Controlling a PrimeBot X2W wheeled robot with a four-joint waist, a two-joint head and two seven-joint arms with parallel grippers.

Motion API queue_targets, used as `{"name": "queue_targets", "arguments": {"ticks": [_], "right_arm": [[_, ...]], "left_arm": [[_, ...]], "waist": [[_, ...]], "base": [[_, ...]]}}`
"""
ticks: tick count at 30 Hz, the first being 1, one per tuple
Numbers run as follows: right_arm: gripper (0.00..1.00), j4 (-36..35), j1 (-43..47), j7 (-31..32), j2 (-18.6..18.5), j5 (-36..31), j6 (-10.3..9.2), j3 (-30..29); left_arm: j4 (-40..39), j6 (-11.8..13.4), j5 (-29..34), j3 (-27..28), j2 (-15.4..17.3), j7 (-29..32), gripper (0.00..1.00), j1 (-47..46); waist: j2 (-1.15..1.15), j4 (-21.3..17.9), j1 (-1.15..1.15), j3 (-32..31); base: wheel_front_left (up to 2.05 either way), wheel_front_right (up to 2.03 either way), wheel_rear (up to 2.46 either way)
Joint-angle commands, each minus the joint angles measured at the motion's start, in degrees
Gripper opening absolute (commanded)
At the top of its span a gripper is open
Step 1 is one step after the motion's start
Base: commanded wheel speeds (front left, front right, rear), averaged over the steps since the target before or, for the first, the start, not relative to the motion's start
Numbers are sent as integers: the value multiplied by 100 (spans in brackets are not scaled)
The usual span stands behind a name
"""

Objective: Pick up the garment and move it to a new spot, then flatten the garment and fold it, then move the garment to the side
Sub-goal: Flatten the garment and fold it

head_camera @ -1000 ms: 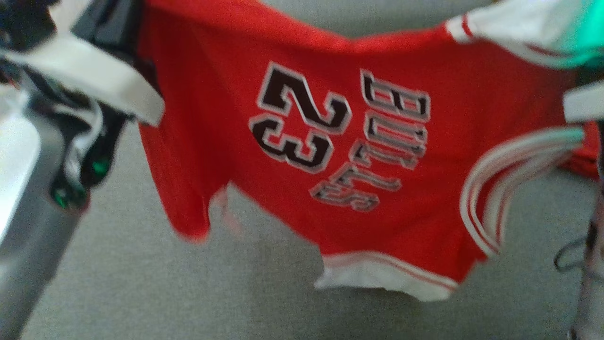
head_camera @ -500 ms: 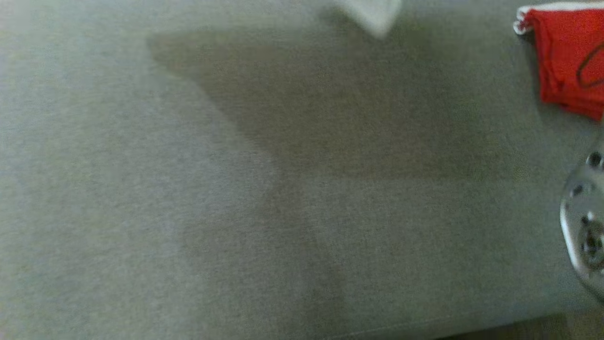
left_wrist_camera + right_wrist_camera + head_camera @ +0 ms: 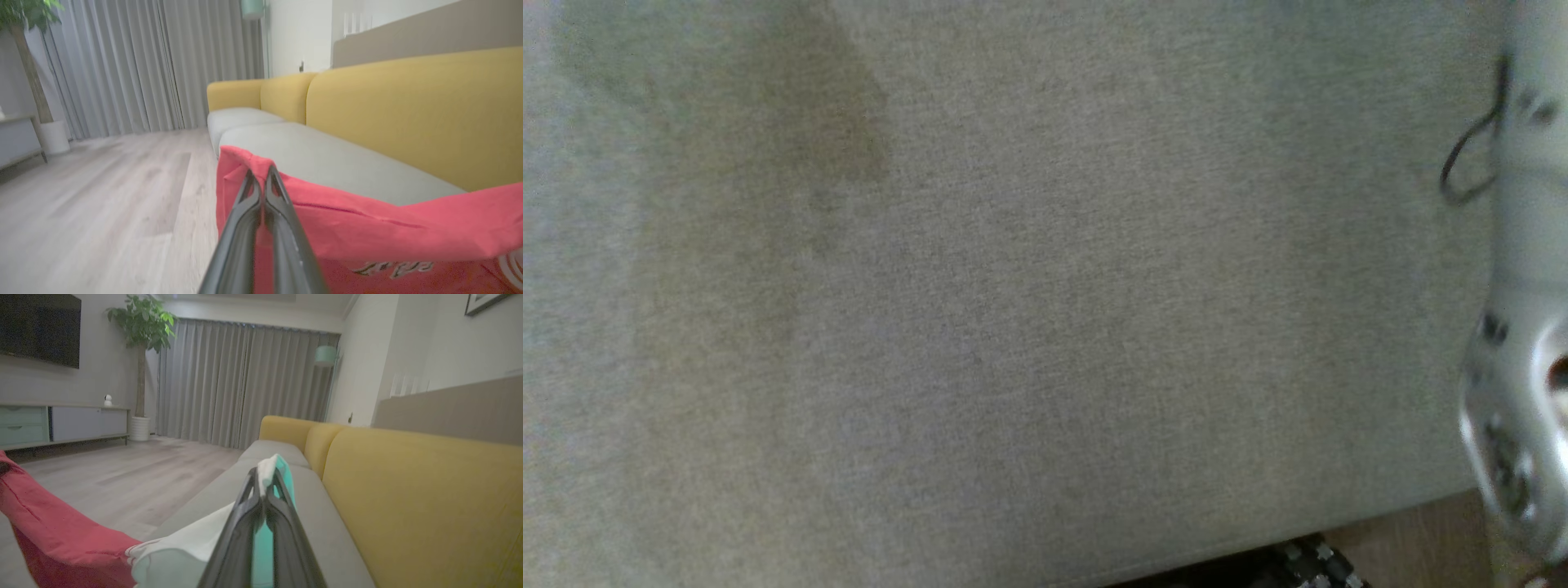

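Note:
The garment (image 3: 367,228) is a red jersey with white trim and lettering, held up in the air above the grey sofa seat (image 3: 327,159). My left gripper (image 3: 261,179) is shut on a red corner of it. My right gripper (image 3: 265,475) is shut on the jersey's white trimmed edge (image 3: 184,547), with the red cloth (image 3: 53,535) stretching away to the left in the right wrist view. The head view looks down on the bare grey sofa seat (image 3: 1013,310), with a pale forearm (image 3: 1519,367) at the right edge.
The yellow sofa back (image 3: 408,114) runs along the seat's far side. Wood floor (image 3: 102,204) lies beside the sofa, with grey curtains (image 3: 245,384), a potted plant (image 3: 141,330) and a low cabinet (image 3: 61,422) beyond. The seat's front edge (image 3: 1217,547) crosses the bottom of the head view.
The head camera has swung: the stretched jersey filled its view a second ago, showed only a white tip at the top edge half a second ago, and is now out of frame.

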Motion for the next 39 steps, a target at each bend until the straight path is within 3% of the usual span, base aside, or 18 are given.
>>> {"name": "queue_targets", "arguments": {"ticks": [1,12,23,31,39], "right_arm": [[0,-317,314,-68,130,30,-4,42],[0,-1466,2226,-122,131,131,-4,-136],[0,-3075,5190,263,130,345,-4,-636],[0,-3719,6964,661,131,682,-4,-730],[0,-4216,8169,1079,131,769,-4,-680]], "left_arm": [[-53,-41,-122,209,139,-161,0,77],[-74,-249,-780,413,-266,-714,0,1382],[-1114,39,-1231,511,-667,-910,0,3914],[-1850,286,-1347,468,-694,-932,0,5592],[-2831,734,-1378,533,-687,-943,0,7245]], "waist": [[0,20,-3,285],[0,419,-3,-85],[0,820,-3,-1424],[0,819,-3,-2463],[0,830,-3,-3116]], "base": [[0,0,0],[0,0,0],[0,0,0],[0,0,0],[0,0,0]]}}
